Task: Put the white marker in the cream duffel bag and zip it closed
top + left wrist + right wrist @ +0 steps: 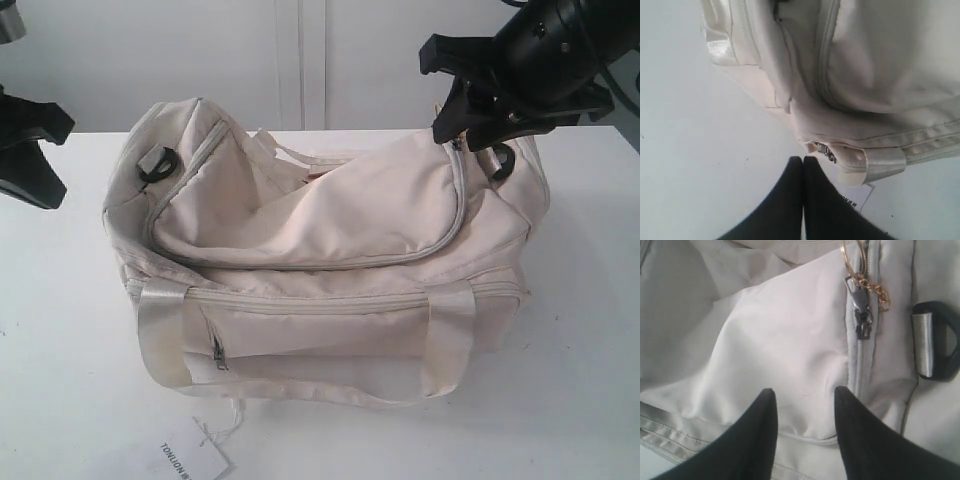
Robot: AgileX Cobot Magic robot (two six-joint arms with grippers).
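The cream duffel bag [330, 240] lies on the white table, its front zip pocket facing the near edge. Its curved top zipper looks closed along the front, and the slider [860, 320] with the gold chain pull [867, 280] rests at the bag's right end. My right gripper [436, 95] hangs open just above that end; its tips [802, 392] hover over cream fabric beside the zipper track with nothing between them. At the far left, off the bag, my left gripper [35, 150] is shut and empty [803, 159]. The white marker is out of view.
A paper tag [195, 460] on a string lies on the table [580, 380] in front of the bag. Black strap rings sit at the bag's left end [157, 165] and right end [935, 340]. A white wall stands behind.
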